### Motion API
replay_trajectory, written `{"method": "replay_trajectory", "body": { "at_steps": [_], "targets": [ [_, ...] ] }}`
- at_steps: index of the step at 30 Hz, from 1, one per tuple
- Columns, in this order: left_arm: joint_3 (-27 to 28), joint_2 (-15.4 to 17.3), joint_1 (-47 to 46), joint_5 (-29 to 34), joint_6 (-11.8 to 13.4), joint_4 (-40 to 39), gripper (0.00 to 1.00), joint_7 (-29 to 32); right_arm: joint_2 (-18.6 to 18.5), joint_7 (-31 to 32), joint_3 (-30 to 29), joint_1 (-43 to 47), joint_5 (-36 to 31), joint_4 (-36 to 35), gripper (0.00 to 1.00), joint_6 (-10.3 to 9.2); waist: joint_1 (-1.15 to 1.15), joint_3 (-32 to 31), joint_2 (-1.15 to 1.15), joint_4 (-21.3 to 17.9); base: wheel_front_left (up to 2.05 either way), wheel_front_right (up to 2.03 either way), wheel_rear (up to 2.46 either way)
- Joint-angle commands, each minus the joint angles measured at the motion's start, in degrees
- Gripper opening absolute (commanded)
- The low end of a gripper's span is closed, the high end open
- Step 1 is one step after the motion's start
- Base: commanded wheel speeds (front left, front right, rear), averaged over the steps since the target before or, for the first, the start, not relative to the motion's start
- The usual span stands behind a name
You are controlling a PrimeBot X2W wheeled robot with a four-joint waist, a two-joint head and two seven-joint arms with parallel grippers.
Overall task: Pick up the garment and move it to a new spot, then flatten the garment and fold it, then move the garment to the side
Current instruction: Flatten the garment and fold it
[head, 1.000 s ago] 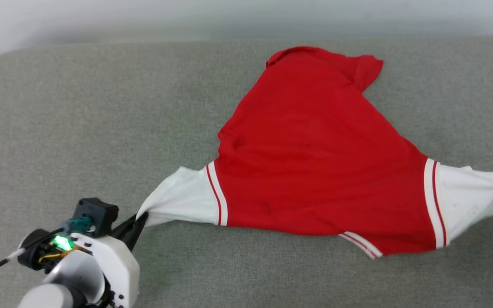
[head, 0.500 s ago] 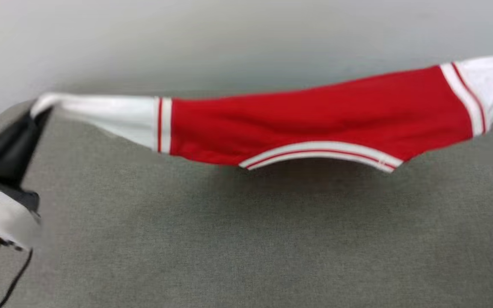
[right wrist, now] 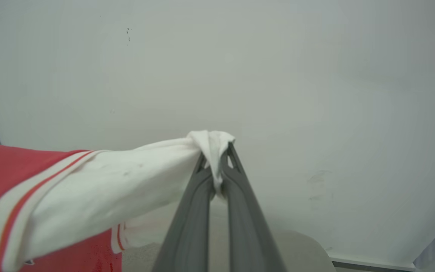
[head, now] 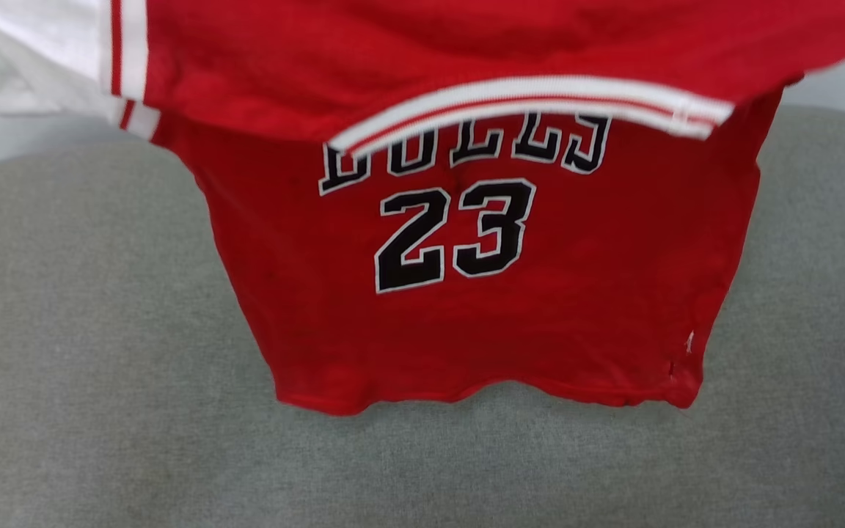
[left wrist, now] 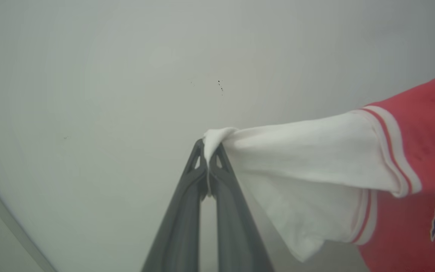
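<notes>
The left gripper (left wrist: pixel 209 149) and right gripper (right wrist: pixel 216 155) each pinch a white sleeve tip, jaws pressed together; the garment (head: pixel 466 308) hangs over the grey surface (head: pixel 63 367). Risk (a judgement): a thin pinch slips, one side drops.

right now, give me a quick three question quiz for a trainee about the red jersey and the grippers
1. True or false: the garment lies spread flat on the grey cushion.
2. Which part does the left gripper pinch? A: the collar. B: a white sleeve. C: the bottom hem.
3. Fill in: the number printed on the front is ___.

Key: 1 false, it hangs lifted by its sleeves; 2 B; 3 23.
</notes>
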Motion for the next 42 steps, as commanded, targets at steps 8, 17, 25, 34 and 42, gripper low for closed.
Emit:
{"method": "replay_trajectory", "body": {
  "at_steps": [8, 17, 25, 34, 42],
  "targets": [
    [-5.7, -0.3, -20.0, 1.3, -1.1, 10.5, 0.00, -0.5, -1.4, -9.9, 6.9, -13.2, -3.8, 6.2, 0.00, -0.04, 0.00, 11.5, 0.00, -1.9, 0.00, 0.00, 0.00],
    [-13.3, -2.6, -45.9, 8.0, -4.3, 27.6, 0.00, -4.9, -0.5, -21.0, 12.5, -32.7, -10.1, 20.5, 0.00, -0.04, 0.00, 23.7, 0.00, -2.3, 0.00, 0.00, 0.00],
    [-18.0, -8.0, -63.9, 13.6, -5.3, 41.9, 0.00, -13.4, 1.9, -30.8, 12.4, -45.8, -16.3, 34.1, 0.00, -0.05, 0.00, 30.6, 0.00, -1.6, 0.00, 0.00, 0.00],
    [-21.8, -14.2, -68.3, 13.2, -6.3, 54.1, 0.00, -21.5, 5.4, -39.9, 11.6, -47.0, -19.2, 44.7, 0.00, -0.05, 0.00, 35.0, 0.00, 0.6, 0.00, 0.00, 0.00],
    [-25.4, -17.2, -54.4, 10.3, -6.9, 60.1, 0.00, -27.7, 4.8, -39.8, 16.0, -36.8, -17.0, 51.2, 0.00, -0.05, 0.00, 31.1, 0.00, 2.2, 0.00, 0.00, 0.00]
  ]
}}
